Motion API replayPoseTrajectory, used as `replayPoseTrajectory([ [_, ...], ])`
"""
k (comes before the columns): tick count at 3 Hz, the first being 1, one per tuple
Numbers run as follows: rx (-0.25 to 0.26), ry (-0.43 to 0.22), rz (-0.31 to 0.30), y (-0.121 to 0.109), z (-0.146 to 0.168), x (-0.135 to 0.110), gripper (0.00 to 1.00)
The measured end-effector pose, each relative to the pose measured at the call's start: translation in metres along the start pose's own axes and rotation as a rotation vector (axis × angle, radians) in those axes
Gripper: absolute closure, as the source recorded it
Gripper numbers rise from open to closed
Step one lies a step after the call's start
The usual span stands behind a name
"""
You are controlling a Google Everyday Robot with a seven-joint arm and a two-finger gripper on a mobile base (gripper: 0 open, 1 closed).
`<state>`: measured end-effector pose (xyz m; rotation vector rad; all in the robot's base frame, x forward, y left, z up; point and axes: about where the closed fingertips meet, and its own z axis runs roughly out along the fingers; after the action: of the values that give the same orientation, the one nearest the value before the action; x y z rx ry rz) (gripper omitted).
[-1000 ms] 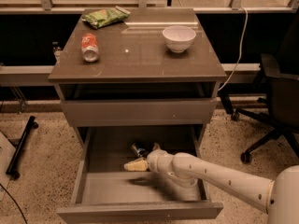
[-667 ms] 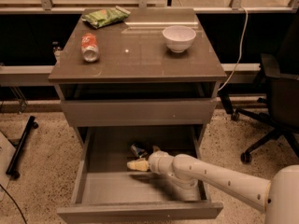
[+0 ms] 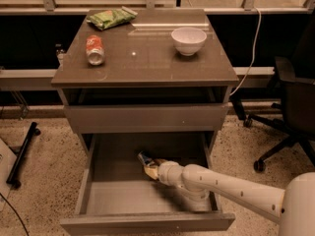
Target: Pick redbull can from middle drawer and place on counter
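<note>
So the middle drawer (image 3: pixel 118 200) is pulled wide open with the gripper (image 3: pixel 151 170) right up against the redbull can (image 3: pixel 144 157) mid-drawer, can't tell if it's clamped on, while the counter (image 3: pixel 147 63) has open room between the red soda can (image 3: pixel 95 49) and white bowl (image 3: pixel 188 40).
</note>
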<state>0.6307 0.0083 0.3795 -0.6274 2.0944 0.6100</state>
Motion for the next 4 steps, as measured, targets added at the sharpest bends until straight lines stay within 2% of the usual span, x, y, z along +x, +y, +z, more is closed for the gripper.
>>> replayPoseTrajectory([
  [1,-0.002,-0.020,-0.024,0.009,-0.023,-0.007,0.92],
  [2,-0.081,-0.033,-0.096,0.031,-0.062,-0.031,1.00],
  [3,-0.146,-0.031,-0.216,0.032,-0.115,-0.044,1.00],
  [4,-0.222,0.000,-0.324,0.039,-0.168,-0.058,1.00],
])
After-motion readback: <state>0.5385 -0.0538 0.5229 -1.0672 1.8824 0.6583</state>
